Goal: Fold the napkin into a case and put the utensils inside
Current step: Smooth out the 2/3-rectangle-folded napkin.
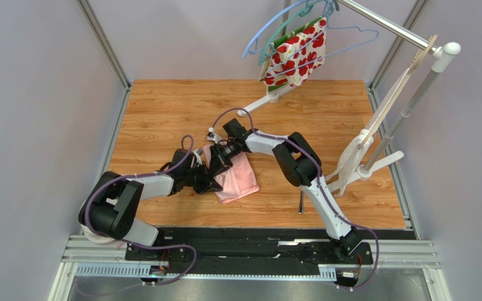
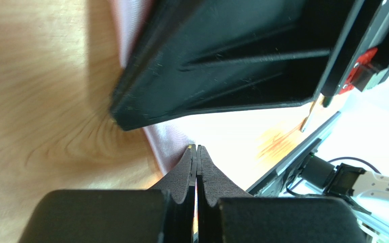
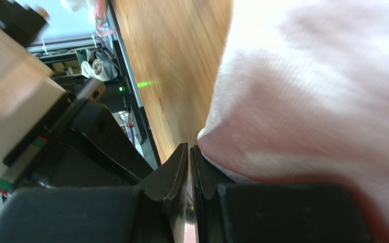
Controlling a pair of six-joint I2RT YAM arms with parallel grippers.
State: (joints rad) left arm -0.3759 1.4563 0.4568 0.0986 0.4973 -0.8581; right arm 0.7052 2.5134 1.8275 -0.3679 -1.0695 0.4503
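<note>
The light-pink napkin (image 1: 243,179) lies folded into an oblong in the middle of the wooden table. My left gripper (image 1: 211,183) is at its left edge, low on the table. In the left wrist view that gripper (image 2: 196,148) is shut, with nothing between the tips and the napkin's edge (image 2: 168,147) just beyond. My right gripper (image 1: 219,164) reaches across the napkin to the middle of its left edge. Its jaws (image 3: 189,147) are together with only a thin slit, and a napkin fold (image 3: 308,101) bulges over the right finger. One thin dark utensil (image 1: 300,204) (image 2: 307,117) lies on the table right of the napkin.
A rack at the back holds hangers and a red-and-white floral cloth (image 1: 297,56). A white cloth (image 1: 356,157) hangs on a stand at the right, whose feet reach onto the table. The black rail (image 1: 250,248) runs along the near edge.
</note>
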